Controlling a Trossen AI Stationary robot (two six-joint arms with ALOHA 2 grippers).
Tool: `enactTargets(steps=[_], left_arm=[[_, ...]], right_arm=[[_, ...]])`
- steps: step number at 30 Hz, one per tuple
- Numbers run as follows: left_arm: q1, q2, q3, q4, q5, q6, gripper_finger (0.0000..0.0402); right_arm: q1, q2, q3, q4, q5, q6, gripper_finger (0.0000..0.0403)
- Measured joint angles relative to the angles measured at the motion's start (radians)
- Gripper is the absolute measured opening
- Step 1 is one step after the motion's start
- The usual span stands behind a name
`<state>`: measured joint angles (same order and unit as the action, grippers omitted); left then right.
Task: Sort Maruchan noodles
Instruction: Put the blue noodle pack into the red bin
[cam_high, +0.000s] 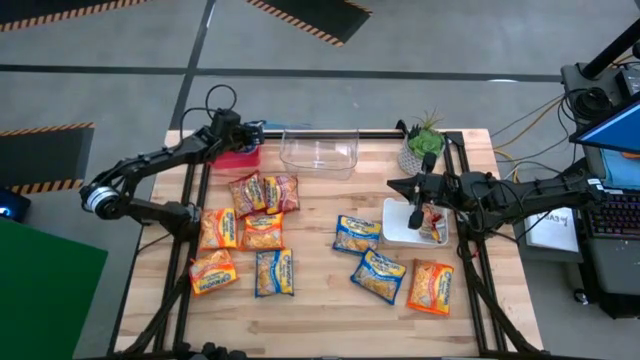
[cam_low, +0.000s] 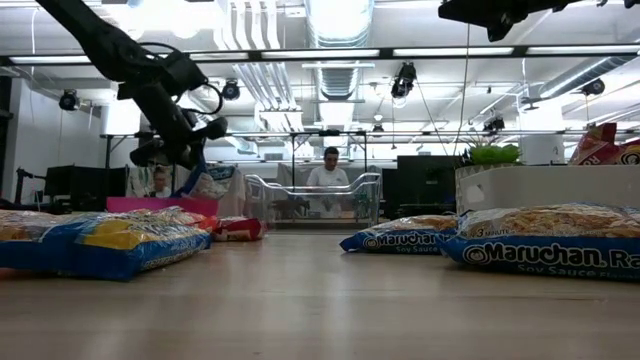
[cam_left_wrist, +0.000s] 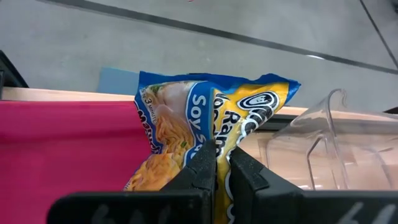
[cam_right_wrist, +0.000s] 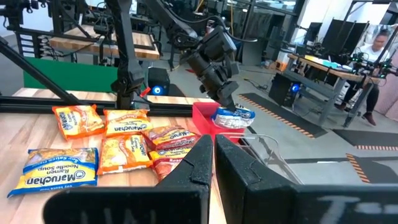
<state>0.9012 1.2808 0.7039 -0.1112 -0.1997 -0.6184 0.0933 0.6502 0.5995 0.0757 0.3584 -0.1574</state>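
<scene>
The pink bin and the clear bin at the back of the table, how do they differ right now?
The pink bin is opaque; the clear bin is see-through. The left hand, shut on a blue soy sauce packet, hangs over the pink bin; nothing hangs over the clear bin. Both sit at the table's far edge, side by side.

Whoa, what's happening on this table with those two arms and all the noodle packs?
The robot is sorting ramen packs into bins. The left tool is shut on a blue pack, holding it over the pink bin at the table's back edge. A clear bin sits beside it. The right tool, shut and empty, hangs over the white tray, which already has a pack in it. More packs lie loose on the table.
</scene>
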Motion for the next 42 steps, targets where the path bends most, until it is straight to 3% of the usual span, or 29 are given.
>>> enactTargets(steps=[23,34,42], left_arm=[[-0.003,0.007,-0.015,-0.035,0.0,-0.074,0.0017],[-0.003,-0.001,-0.015,-0.039,0.008,-0.044,0.0095],[-0.004,-0.059,-0.015,-0.013,-0.015,0.077,0.0134]], right_arm=[[0.0,0.0,0.001,0.001,0.0,0.0,0.0009],[0.0,0.0,0.001,0.003,0.0,0.0,0.0009],[0.0,-0.001,0.001,0.004,0.0,-0.004,0.0009]])
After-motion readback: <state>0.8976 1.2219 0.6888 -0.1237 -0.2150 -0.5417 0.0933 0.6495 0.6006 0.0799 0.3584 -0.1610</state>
